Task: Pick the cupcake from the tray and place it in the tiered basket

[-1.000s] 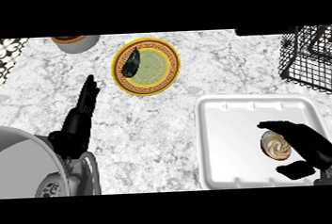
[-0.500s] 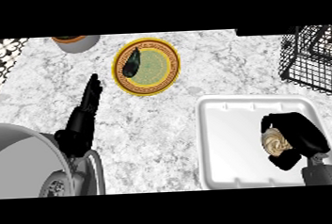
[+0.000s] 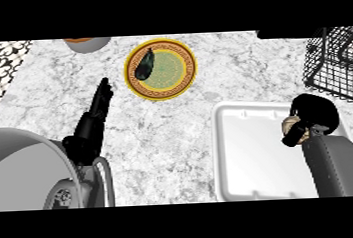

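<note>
the right hand curls over the cupcake, so only a pale sliver shows beside its fingers; the rest is hidden. the tray disappears on one side under the forearm behind those fingers. beyond the fingers the wire basket runs off the edge. the dark thing on the plate is too small to tell.

Black right hand curls round the pale tan cupcake over the white rectangular plastic tray; black wire tiered basket sits at its one o'clock.
</note>
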Motion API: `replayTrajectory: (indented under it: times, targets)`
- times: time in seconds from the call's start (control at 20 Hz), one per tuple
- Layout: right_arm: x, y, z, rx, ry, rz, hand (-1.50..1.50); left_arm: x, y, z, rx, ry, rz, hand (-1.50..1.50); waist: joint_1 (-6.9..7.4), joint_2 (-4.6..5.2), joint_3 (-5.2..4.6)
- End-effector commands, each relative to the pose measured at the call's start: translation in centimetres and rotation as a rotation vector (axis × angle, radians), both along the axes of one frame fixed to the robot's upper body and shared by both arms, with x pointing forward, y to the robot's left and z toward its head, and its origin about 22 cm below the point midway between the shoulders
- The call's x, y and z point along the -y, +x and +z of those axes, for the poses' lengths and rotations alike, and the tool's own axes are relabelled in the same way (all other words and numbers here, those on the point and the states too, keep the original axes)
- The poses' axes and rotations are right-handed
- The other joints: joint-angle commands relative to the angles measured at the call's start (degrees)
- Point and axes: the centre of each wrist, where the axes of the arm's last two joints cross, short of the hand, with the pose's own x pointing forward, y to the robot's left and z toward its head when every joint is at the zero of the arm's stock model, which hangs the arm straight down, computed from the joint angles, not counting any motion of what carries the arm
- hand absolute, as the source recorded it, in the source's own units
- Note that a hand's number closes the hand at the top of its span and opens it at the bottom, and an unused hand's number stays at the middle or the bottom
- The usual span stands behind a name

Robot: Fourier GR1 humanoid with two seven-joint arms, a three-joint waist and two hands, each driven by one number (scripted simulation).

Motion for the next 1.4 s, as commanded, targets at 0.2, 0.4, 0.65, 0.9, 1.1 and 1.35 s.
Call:
replayTrajectory:
  times: [0.2,0.4,0.65,0.9,1.1,1.35]
  targets:
    - [-4.0,3.5,6.6,0.153,-0.138,-0.189,1.50,-2.2,0.1,0.6,-0.011,-0.002,0.048,0.00,-1.65,-0.60,0.19]
    - [-3.5,3.4,11.2,0.274,-0.178,-0.228,1.50,-0.2,0.0,0.0,0.003,-0.009,0.063,0.00,-2.15,-0.67,0.19]
    - [-3.3,3.4,20.6,0.418,-0.164,-0.260,1.50,-1.1,0.1,1.3,-0.006,0.020,0.062,0.00,-2.03,-0.89,0.20]
    - [-1.6,2.1,25.3,0.464,-0.158,-0.288,1.50,-1.5,-0.5,0.5,0.001,0.023,0.062,0.00,-1.74,-0.57,0.22]
    - [-2.1,2.4,28.6,0.502,-0.102,-0.316,1.50,-1.0,0.0,0.4,0.005,0.035,0.068,0.00,-1.62,-0.47,0.21]
    - [1.6,2.8,28.0,0.656,0.125,-0.354,1.50,0.1,-0.7,0.0,0.014,0.007,0.039,0.00,-1.52,-0.37,0.26]
